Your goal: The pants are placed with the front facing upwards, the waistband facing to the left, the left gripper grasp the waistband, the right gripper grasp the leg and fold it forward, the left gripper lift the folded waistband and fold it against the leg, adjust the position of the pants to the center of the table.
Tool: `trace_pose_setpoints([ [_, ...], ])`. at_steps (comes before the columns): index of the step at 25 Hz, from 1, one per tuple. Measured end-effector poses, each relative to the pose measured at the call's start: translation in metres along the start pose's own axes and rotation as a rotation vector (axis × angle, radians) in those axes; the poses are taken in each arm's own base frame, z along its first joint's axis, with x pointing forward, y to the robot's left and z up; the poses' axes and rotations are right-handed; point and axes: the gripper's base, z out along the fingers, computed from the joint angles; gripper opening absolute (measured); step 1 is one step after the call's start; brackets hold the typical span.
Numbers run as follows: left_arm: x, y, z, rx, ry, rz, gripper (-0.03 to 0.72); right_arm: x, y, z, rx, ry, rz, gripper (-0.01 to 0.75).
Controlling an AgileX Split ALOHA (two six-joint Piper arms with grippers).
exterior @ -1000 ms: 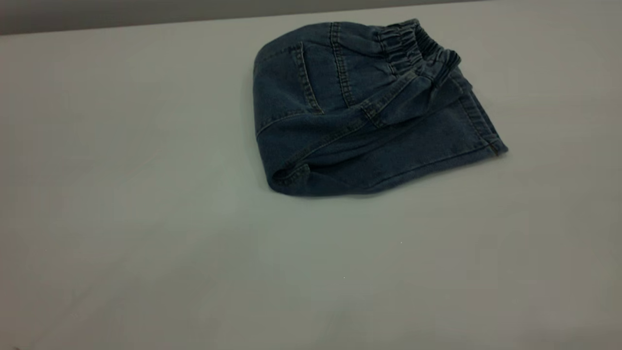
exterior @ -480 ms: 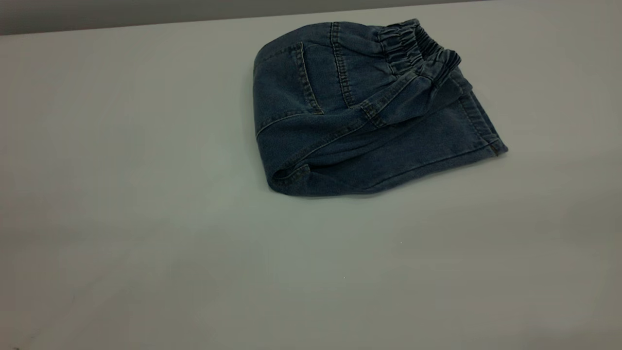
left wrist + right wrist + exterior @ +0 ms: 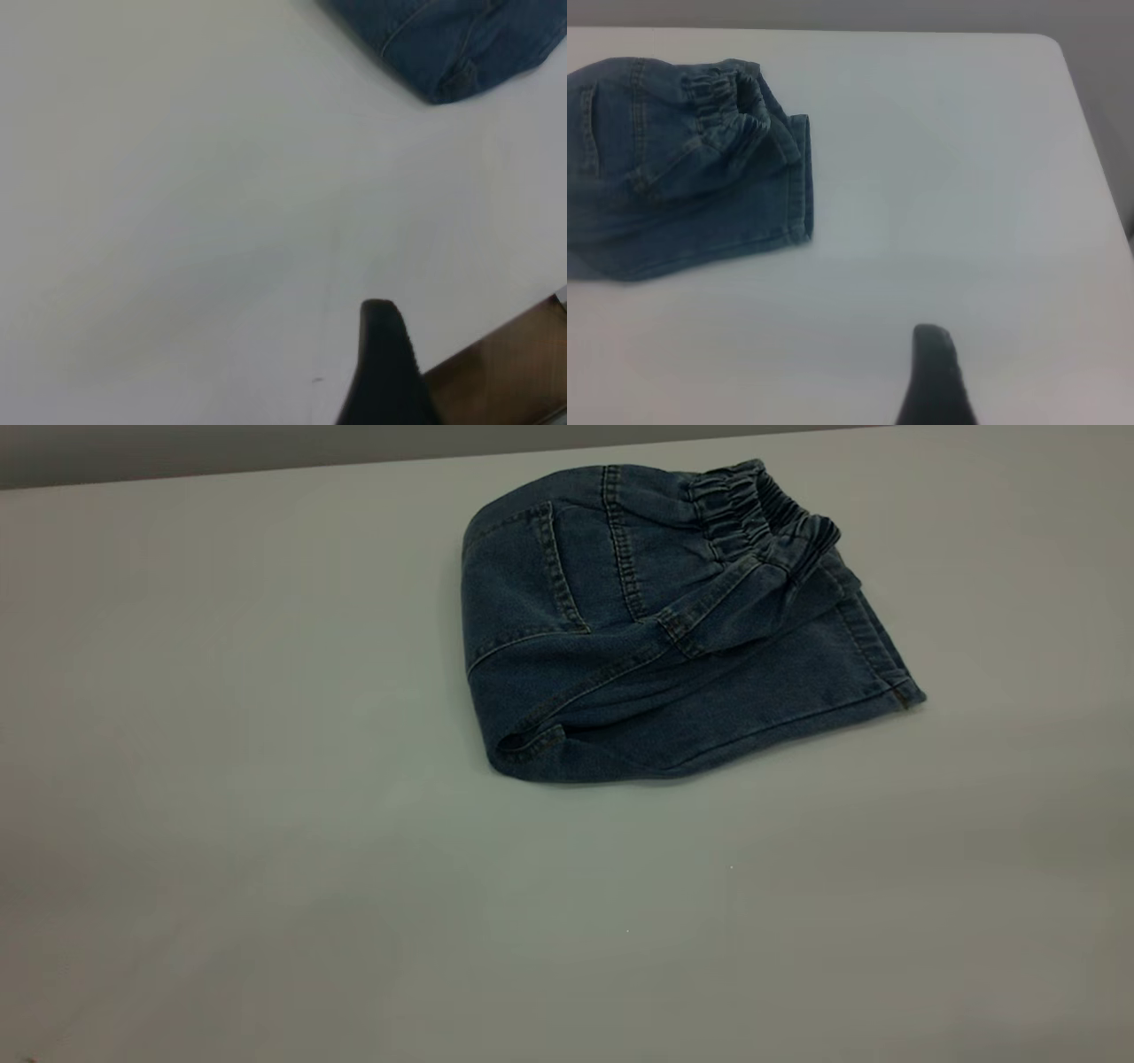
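Left gripper: one black finger in wrist view, over bare table, well apart from pants; finger spacing cannot tell.
Right gripper: same, cannot tell.
Pants: folded bundle, far side of table, waistband on top.
Step, judged: centring; nudge low, keep fold closed.
Containers: none.

We see one obstacle: folded blue denim pants far right-centre on pale grey flat table; left and near open.
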Motion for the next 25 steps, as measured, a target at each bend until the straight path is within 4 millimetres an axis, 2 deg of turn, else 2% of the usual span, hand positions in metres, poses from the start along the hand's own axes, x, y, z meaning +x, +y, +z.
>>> trace_pose_setpoints([
  [7,-0.004,-0.008,0.000,0.088,-0.047,-0.015,0.440,0.004,0.002,-0.001,-0.009,-0.050,0.004,0.427],
  [10,-0.005,-0.013,0.007,0.128,-0.086,0.005,0.440,0.004,0.001,-0.001,-0.008,-0.049,0.004,0.427],
  [16,0.007,-0.019,0.026,0.166,-0.026,0.023,0.440,0.004,0.001,-0.001,-0.008,-0.049,0.004,0.427],
  [25,0.012,-0.017,0.031,0.142,0.005,0.056,0.440,0.004,0.001,-0.001,-0.008,-0.049,0.002,0.427],
])
